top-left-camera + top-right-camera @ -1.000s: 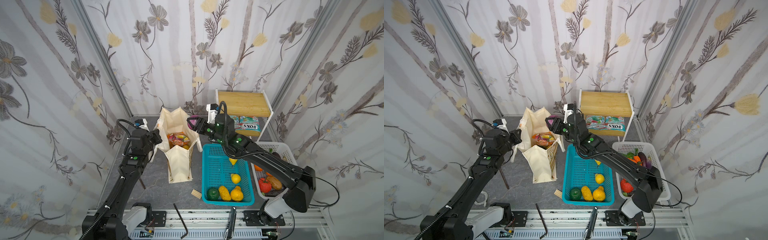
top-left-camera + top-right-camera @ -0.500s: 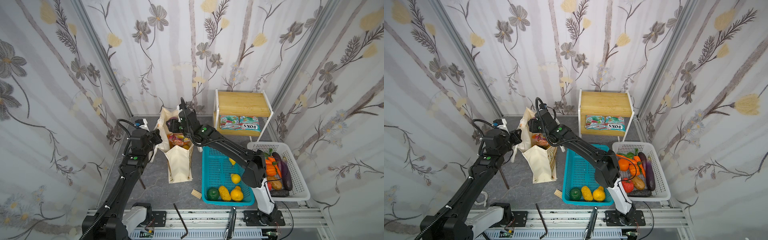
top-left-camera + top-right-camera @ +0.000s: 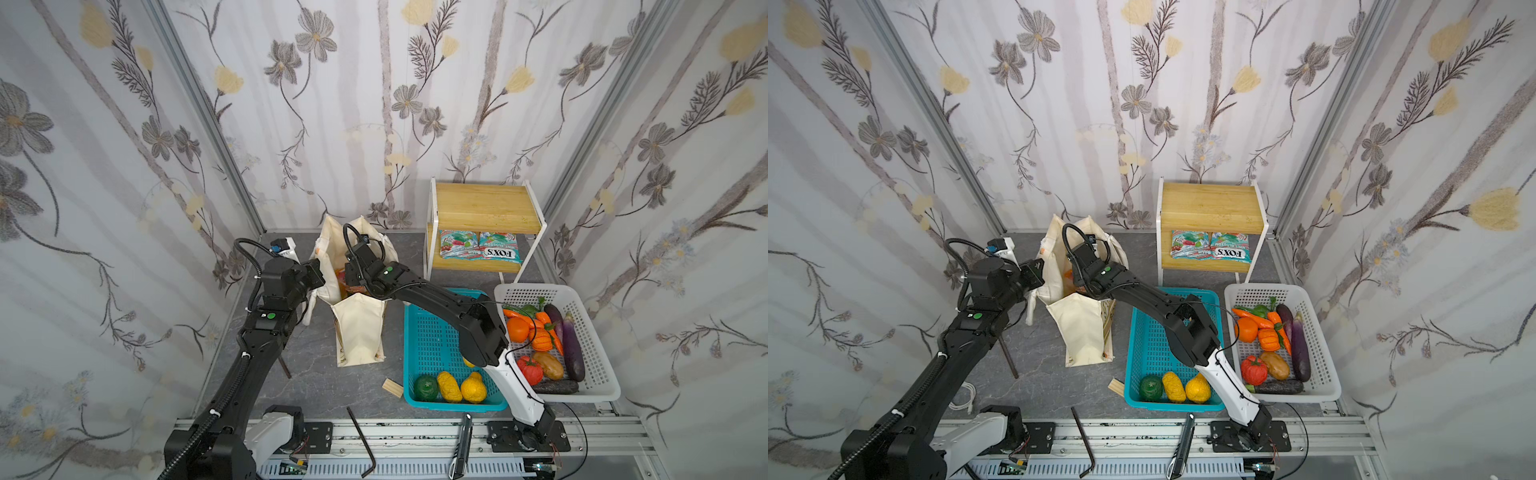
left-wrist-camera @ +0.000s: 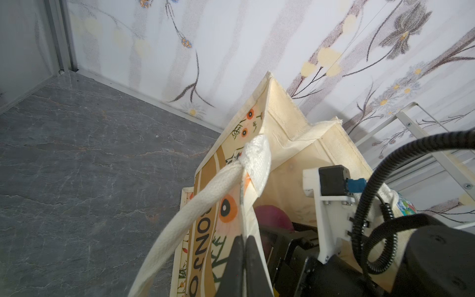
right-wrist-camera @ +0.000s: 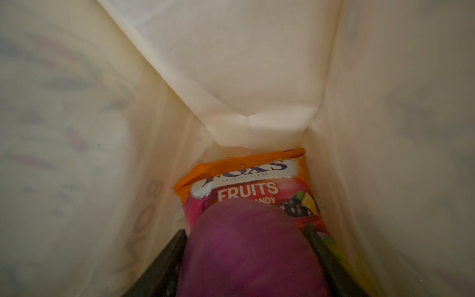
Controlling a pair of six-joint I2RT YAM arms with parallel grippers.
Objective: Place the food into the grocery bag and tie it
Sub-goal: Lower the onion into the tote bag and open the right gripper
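Note:
The cream floral grocery bag [image 3: 359, 332] [image 3: 1079, 332] stands open left of the teal basket. My left gripper [image 4: 244, 237] [image 3: 318, 270] is shut on the bag's left rim [image 4: 250, 205], beside the white rope handle [image 4: 205, 195], holding the mouth open. My right gripper [image 5: 246, 239] reaches down inside the bag, shut on the purple onion [image 5: 252, 252] [image 4: 272, 218]. Below the onion an orange snack packet [image 5: 246, 180] lies on the bag's bottom. In both top views the right fingers are hidden by the bag's walls. Several yellow toy fruits [image 3: 459, 387] [image 3: 1185, 387] lie in the teal basket.
The teal basket [image 3: 432, 332] also holds a dark green fruit [image 3: 426, 387]. To its right is a white basket [image 3: 590, 324] of vegetables. Behind stands a wooden shelf [image 3: 484, 208] with FOX'S packets [image 3: 480, 247]. A wood block [image 3: 392, 388] and a hex key [image 3: 361, 436] lie in front.
My right arm has swung left from beside the bag to over it and lowered its gripper with the onion into the bag. The left gripper has kept its hold on the rim.

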